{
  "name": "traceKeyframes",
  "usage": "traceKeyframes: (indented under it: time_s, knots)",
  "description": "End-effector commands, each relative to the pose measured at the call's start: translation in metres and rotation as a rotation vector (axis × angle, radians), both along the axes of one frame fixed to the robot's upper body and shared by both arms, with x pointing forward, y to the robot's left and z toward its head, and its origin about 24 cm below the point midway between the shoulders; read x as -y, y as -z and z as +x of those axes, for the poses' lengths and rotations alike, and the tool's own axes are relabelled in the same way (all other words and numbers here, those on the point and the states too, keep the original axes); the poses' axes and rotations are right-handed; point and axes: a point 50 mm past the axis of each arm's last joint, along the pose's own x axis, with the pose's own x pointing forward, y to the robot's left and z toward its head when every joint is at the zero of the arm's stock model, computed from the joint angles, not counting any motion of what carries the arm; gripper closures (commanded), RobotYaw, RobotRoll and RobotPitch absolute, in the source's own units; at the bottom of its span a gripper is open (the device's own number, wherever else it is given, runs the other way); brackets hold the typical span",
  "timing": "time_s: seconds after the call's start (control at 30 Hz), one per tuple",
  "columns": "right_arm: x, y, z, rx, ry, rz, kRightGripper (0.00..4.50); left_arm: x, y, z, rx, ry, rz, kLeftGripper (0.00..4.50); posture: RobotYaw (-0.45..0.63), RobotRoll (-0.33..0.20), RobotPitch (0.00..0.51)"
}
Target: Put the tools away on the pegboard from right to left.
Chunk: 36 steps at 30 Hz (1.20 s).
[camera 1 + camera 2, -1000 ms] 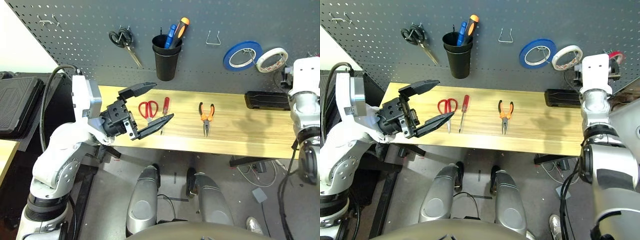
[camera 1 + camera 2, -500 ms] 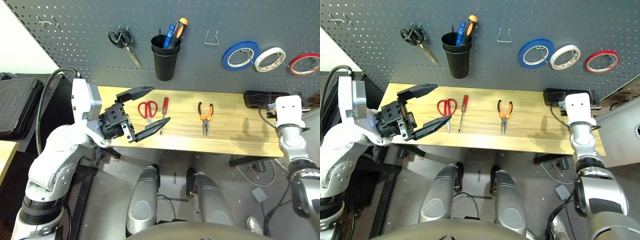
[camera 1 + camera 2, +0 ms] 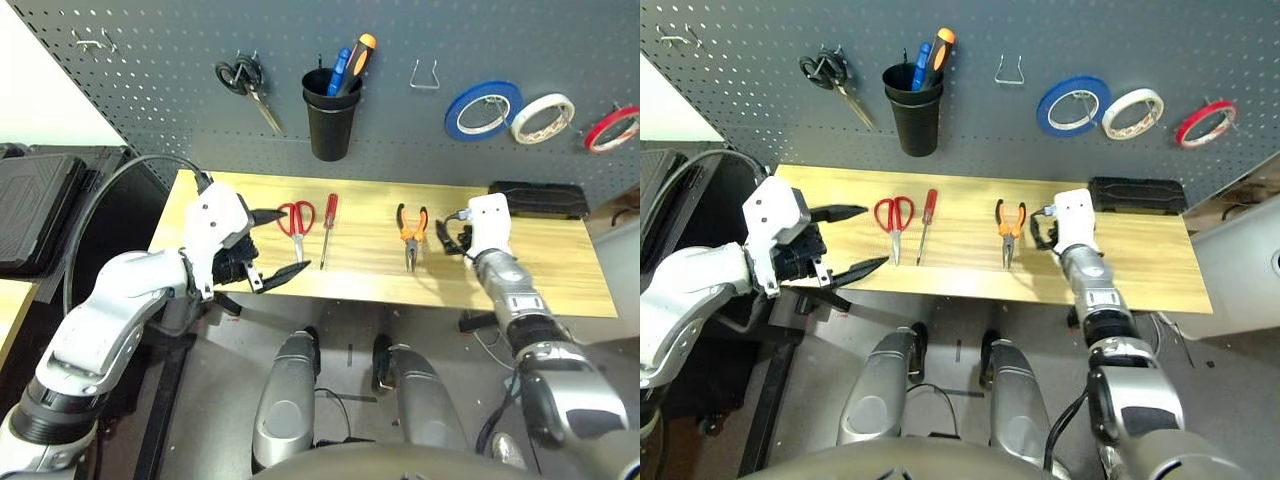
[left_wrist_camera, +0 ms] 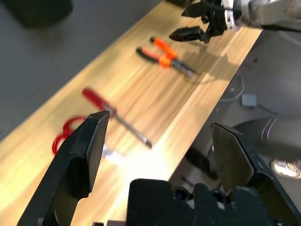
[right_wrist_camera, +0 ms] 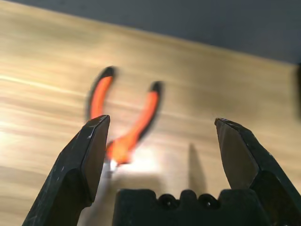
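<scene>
The thin red tape ring (image 3: 612, 130) hangs at the far right of the dark grey pegboard (image 3: 150, 90). On the wooden table (image 3: 560, 270) lie the orange-and-black pliers (image 3: 411, 232), the slim red screwdriver (image 3: 328, 228) and the red-handled scissors (image 3: 296, 217). My right gripper (image 3: 446, 232) stands open just right of the pliers, low over the table; its wrist view has the pliers (image 5: 123, 127) between the spread fingers, untouched. My left gripper (image 3: 295, 240) is open and empty at the table's front edge, beside the scissors (image 4: 66, 136).
Black-handled scissors (image 3: 245, 80), a black cup (image 3: 331, 115) with two tool handles in it, a bare metal hook (image 3: 426, 75), a blue tape roll (image 3: 484, 110) and a white one (image 3: 544, 118) hang on the board. A black box (image 3: 537, 200) lies at the table's back right.
My right arm dropped from the pegboard's right end, leaving the red tape ring hanging, and swung left to the pliers. My left gripper sank lower toward the table's front edge.
</scene>
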Motion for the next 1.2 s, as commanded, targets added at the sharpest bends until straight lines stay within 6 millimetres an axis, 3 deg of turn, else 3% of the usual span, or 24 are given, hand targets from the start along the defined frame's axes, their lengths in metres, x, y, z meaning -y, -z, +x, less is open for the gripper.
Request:
traceKeyframes:
  time_s: [0.03, 0.23, 0.53, 0.9, 1.0, 1.17, 1.2]
  knots:
    - [-0.010, 0.004, -0.002, -0.100, 0.040, 0.065, 0.03, -0.001, 0.007, -0.003, -0.045, -0.012, 0.045, 0.00, 0.38, 0.000, 0.254]
    - [-0.028, 0.004, 0.009, -0.236, 0.106, 0.099, 0.03, -0.006, 0.008, -0.003, -0.075, -0.044, 0.089, 0.00, 0.40, 0.000, 0.263]
    - [-0.037, 0.008, 0.019, -0.388, 0.189, 0.104, 0.03, -0.007, 0.008, -0.002, -0.080, -0.065, 0.112, 0.00, 0.44, 0.000, 0.271]
    - [-0.047, 0.010, 0.024, -0.419, 0.202, 0.095, 0.03, -0.009, 0.004, -0.003, -0.068, -0.093, 0.124, 0.00, 0.48, 0.000, 0.277]
    - [-0.047, 0.010, 0.024, -0.400, 0.201, 0.071, 0.60, -0.009, 0.003, -0.004, -0.066, -0.101, 0.125, 0.00, 0.50, 0.000, 0.273]
    - [-0.043, 0.013, 0.022, -0.393, 0.212, 0.049, 2.37, -0.010, 0.002, -0.007, -0.065, -0.108, 0.126, 0.00, 0.50, 0.000, 0.266]
    - [-0.043, 0.014, 0.022, -0.392, 0.213, 0.045, 2.38, -0.010, 0.002, -0.007, -0.065, -0.109, 0.126, 0.00, 0.50, 0.000, 0.266]
